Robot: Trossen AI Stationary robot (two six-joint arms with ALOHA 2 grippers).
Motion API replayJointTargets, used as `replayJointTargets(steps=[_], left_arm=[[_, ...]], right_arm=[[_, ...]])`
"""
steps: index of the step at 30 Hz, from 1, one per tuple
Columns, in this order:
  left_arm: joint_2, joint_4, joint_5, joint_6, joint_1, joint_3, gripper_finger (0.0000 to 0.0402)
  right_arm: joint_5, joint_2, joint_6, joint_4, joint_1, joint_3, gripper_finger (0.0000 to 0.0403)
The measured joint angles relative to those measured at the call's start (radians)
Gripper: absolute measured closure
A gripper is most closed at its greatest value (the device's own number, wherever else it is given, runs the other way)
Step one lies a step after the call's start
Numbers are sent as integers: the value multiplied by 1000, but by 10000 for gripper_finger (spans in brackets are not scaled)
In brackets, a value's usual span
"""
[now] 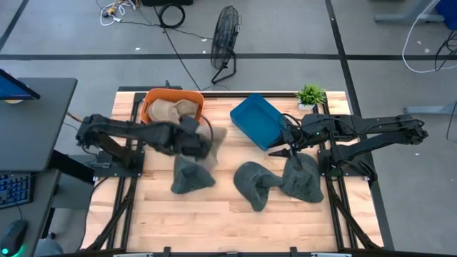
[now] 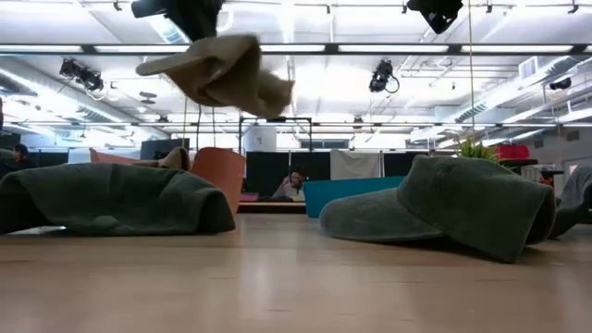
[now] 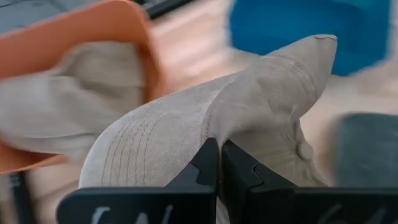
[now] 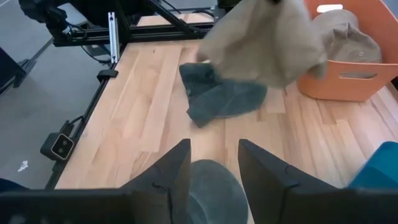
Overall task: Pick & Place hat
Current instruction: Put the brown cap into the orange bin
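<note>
A beige hat point(image 2: 217, 72) hangs high above the table; my left gripper point(image 3: 219, 163) is shut on it, beside the orange bin point(image 1: 153, 100) on the table's far left. That bin holds another beige hat point(image 1: 168, 109). Three dark green hats lie on the wood: one point(image 1: 191, 175) under the left gripper, one point(image 1: 253, 184) mid-table, one point(image 1: 303, 178) on the right. My right gripper point(image 4: 214, 165) is open and well above a green hat point(image 4: 208, 186), touching nothing. A blue bin point(image 1: 258, 121) stands at the far side. My left gripper pinches a fold of the beige hat's crown point(image 3: 233, 127) between its two fingers, right beside the stitched brim point(image 3: 134, 152). The hat is lifted clear of the table and droops below the fingers point(image 2: 199, 18), crumpled and slack.
A small green plant point(image 1: 311, 94) stands at the table's far right corner. Bare wood point(image 1: 214, 221) runs along the near edge. A fan and cables lie on the floor beyond the far edge. A person point(image 2: 294, 185) sits far back in the room.
</note>
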Motion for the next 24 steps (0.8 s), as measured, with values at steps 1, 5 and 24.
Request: replayJointTargets(steps=[1,5,24], left_arm=[[-9,-33,1,1,23,0,394],[-33,-189,-16,0,136,0,394],[-57,225,-58,477,669,-340,393]], right_arm=[[0,0,0,1,0,0,266],[0,0,0,0,0,0,266],[1,0,0,4,0,0,266]])
